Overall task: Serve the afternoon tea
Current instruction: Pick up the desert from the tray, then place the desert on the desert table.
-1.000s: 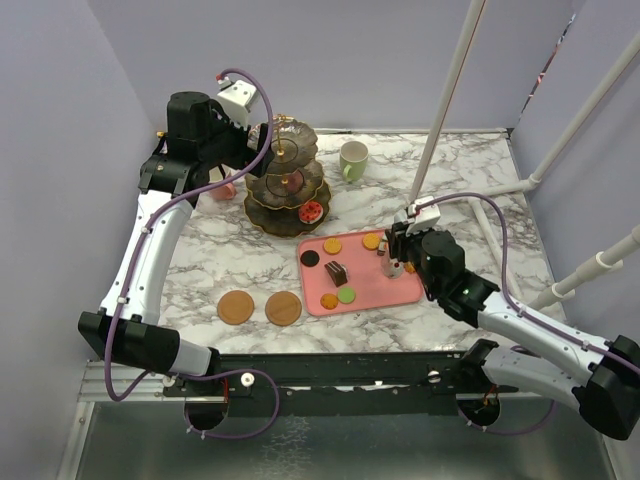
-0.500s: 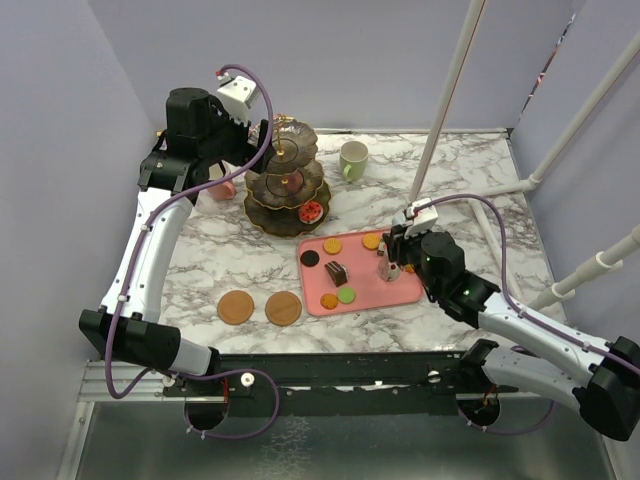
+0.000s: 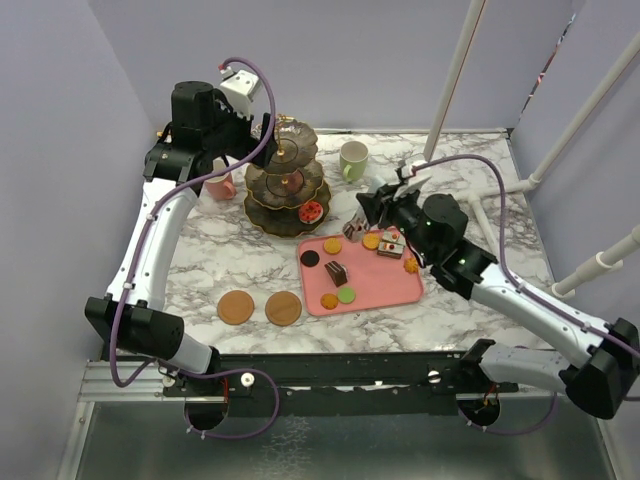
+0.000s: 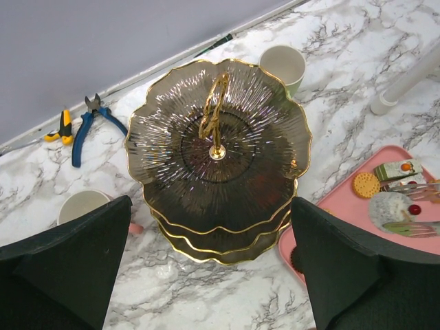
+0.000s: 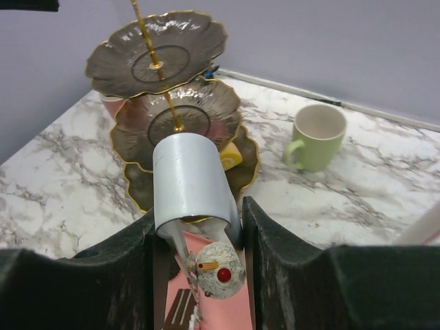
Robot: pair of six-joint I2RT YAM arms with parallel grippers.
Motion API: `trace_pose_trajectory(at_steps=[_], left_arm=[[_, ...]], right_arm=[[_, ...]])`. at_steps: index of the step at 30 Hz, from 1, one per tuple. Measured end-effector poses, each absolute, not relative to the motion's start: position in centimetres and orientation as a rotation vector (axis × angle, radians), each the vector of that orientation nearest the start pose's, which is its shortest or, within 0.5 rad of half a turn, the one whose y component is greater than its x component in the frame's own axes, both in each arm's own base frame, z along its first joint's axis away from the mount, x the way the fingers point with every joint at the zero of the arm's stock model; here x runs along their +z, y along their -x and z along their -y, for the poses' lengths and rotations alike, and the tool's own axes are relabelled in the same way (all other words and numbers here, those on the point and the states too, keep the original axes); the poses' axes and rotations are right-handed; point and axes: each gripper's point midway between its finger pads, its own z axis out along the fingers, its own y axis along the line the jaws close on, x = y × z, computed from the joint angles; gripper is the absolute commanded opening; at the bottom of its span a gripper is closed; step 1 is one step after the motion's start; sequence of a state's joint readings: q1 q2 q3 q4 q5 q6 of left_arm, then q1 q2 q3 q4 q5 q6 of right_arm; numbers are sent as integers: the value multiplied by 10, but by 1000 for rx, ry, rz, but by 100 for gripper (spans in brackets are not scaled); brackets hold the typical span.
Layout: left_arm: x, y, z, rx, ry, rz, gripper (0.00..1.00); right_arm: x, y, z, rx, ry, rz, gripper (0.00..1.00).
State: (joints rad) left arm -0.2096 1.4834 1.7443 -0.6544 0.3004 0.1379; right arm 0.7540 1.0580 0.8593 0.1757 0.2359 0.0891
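Top external view: the right end effector (image 3: 358, 222), clenched on tongs holding a cherry-topped pastry (image 5: 218, 276), has risen off the pink tray (image 3: 398, 290) toward the three-tier stand (image 3: 285, 186) at its ten o'clock; placing looks next. The left end effector (image 4: 207, 206) hangs released above the stand.

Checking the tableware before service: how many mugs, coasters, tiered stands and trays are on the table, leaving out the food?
Mugs (pink mug, pale-green mug): 2
Brown round coasters: 2
Dark three-tier scalloped stand with gold ring: 1
Flat pink rectangular tray: 1
Total: 6
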Motion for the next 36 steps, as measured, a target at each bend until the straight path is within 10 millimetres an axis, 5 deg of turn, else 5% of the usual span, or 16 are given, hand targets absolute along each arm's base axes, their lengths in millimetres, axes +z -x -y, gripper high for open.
trace_pose_trajectory(at_steps=[10, 18, 36], left_arm=[[370, -410, 135, -343, -524, -1882, 99], [370, -410, 135, -344, -524, -1884, 99], [369, -410, 134, -335, -539, -1882, 99]], right_arm=[[270, -333, -319, 588, 514, -1630, 4], [272, -333, -359, 651, 543, -1535, 4], [232, -373, -396, 566, 428, -1449, 3]])
